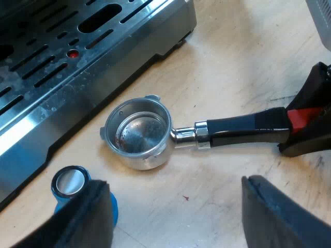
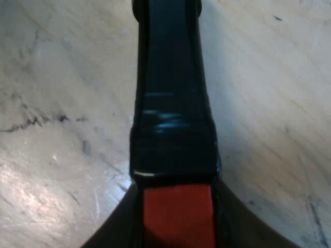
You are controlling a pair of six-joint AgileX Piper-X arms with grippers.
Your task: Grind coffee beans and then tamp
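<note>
The metal holder (image 1: 138, 132) lies on the wooden table beside the espresso machine's drip tray (image 1: 77, 62); its basket looks empty. Its dark handle (image 1: 243, 126) runs away from the basket to a red end (image 1: 302, 114). My right gripper (image 1: 301, 124) is at that end, one black finger on each side. In the right wrist view the red end (image 2: 177, 214) sits tight between the fingers of my right gripper (image 2: 177, 199), which is shut on it. My left gripper (image 1: 173, 182) hangs open above the table near the basket, holding nothing. A blue tamper (image 1: 70, 183) stands by one of its fingers (image 1: 85, 217).
The machine's slotted metal drip tray has a red dot (image 1: 73, 53) and its edge passes close to the basket. Bare scratched wood (image 1: 227, 62) lies around the handle. A grey object (image 1: 320, 13) shows beyond the right gripper.
</note>
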